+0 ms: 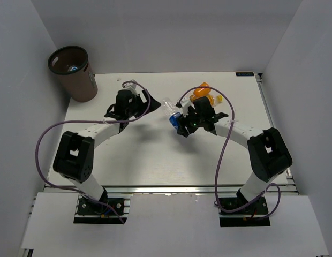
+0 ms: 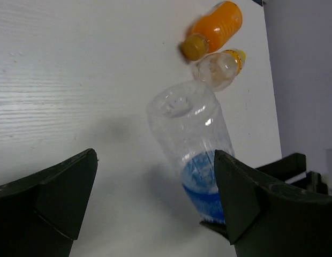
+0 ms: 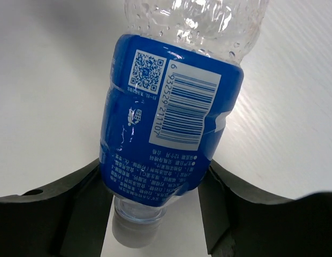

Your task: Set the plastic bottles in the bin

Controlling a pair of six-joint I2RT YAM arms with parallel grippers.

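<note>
Bottle, blue-labelled, pinched in right gripper, left gripper agape

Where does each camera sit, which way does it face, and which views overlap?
Top external: above and behind the bases, looking down on the table; the left arm, right arm and bin show.
Left wrist: on the left arm, facing across the table at the blue-labelled bottle, orange bottle and yellow-capped bottle; the open left fingers frame the bottom.
Right wrist: on the right arm, close on that blue-labelled bottle, clamped between the right fingers.
Shared: all three show the blue-labelled bottle.
</note>
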